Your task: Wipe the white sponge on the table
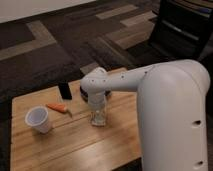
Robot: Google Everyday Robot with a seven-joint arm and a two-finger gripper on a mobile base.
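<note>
camera view, pincer point(98, 113) pointing down at mid bench point(75, 145), clamped narrow on the white sponge point(99, 120), a small pale bumpy pad over light plank wood, white cup point(39, 120) near left, orange stick point(58, 107) between them, black object point(65, 91) farther back

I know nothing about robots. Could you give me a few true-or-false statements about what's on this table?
1. The gripper is above the table, clamped on the white sponge. True.
2. The white cup lies tipped on its side. False: it stands upright, left of the gripper.
3. An orange carrot-like item lies between the cup and the gripper. True.
4. The small black object sits on the carpet. False: it lies on the table near the far edge.
</note>
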